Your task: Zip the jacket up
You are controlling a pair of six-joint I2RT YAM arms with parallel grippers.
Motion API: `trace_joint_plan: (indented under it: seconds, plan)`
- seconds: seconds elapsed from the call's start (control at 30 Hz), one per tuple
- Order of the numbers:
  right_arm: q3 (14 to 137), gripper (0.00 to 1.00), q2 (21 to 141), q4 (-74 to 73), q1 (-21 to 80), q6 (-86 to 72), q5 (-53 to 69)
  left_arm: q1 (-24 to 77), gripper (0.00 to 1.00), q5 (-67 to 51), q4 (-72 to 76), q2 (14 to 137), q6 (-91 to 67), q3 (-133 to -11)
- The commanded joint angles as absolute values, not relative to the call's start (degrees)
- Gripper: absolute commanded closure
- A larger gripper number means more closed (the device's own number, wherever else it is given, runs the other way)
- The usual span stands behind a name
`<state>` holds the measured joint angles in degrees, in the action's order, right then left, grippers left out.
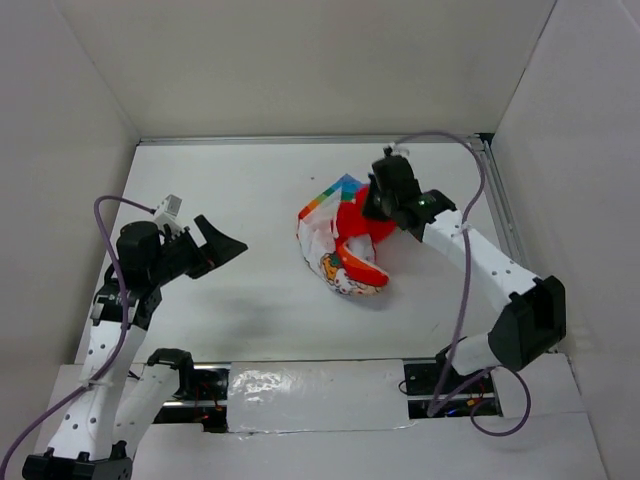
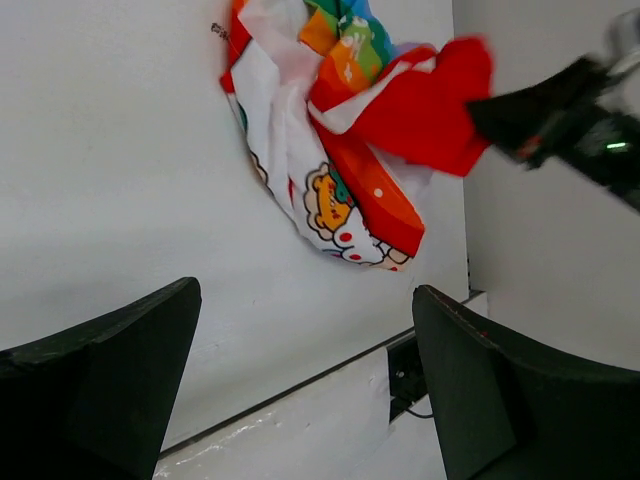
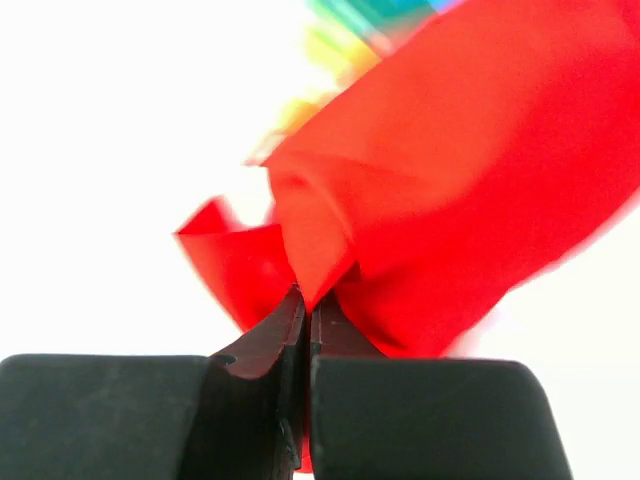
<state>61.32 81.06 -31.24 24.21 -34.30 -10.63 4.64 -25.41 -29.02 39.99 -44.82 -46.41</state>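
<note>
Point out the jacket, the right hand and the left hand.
jacket [image 1: 352, 226], top view, red fabric.
right hand [image 3: 304, 300], right wrist view, between shut fingertips.
left hand [image 2: 305, 288], left wrist view, between open fingertips.

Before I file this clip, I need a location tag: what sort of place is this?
Probably a robot lab test cell: white walls box in a white table, and a left arm and right arm stand at its near edge.
</note>
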Motion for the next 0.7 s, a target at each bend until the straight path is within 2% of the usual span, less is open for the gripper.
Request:
trace_joint_plan:
  seconds: [0.0,0.03,0.13,0.2,0.3,0.33,0.4,0.43,0.47,0.5,0.53,0.6,0.67]
  plan:
    - [82.2,1.00,79.4,-30.0,32.4,-27.3,-11.0,4.9,0.01,-24.0,-30.7,38.9,-44.0,-48.8]
    - [90.3,1.00,80.0,-31.2,35.4,-24.7,-10.7,4.8,0.01,-24.1,-30.7,38.6,-44.1,-49.0]
    - [101.9,1.00,80.4,-32.3,38.2,-22.4,-8.6,4.9,0.01,-24.3,-31.9,38.3,-44.3,-49.7]
    - [102.7,1.00,77.5,-31.4,37.9,-21.6,-6.3,4.8,0.01,-23.8,-32.6,38.4,-44.5,-50.4]
    - [92.3,1.00,68.0,-25.9,36.5,-21.7,-6.1,4.8,0.01,-21.4,-34.5,38.5,-45.0,-51.0]
    - [84.3,1.00,65.2,-24.8,35.6,-23.6,-9.5,4.8,0.01,-20.7,-35.2,38.7,-45.3,-50.9]
    - [76.9,0.93,58.2,-26.7,31.2,-27.2,-12.3,4.9,0.01,-19.4,-35.7,39.0,-46.2,-51.0]
    - [69.9,0.85,56.4,-30.2,29.1,-31.1,-13.2,4.9,0.01,-18.9,-36.0,39.6,-46.5,-51.1]
    - [66.2,0.63,53.3,-31.8,25.3,-32.9,-13.9,4.9,0.01,-18.5,-36.6,40.0,-47.2,-51.2]
    - [63.0,0.50,51.9,-32.9,23.8,-34.2,-13.9,4.9,0.01,-18.3,-36.9,40.5,-47.1,-51.4]
    - [56.6,0.18,49.2,-34.0,22.3,-36.0,-13.7,5.0,0.01,-18.2,-37.3,41.5,-47.4,-51.6]
    - [50.6,0.00,47.6,-35.1,18.9,-36.8,-13.4,5.0,0.01,-17.3,-37.6,43.2,-47.9,-51.8]
    - [48.7,0.00,46.1,-35.8,16.6,-36.4,-12.7,5.0,0.01,-17.1,-37.9,44.9,-47.8,-51.9]
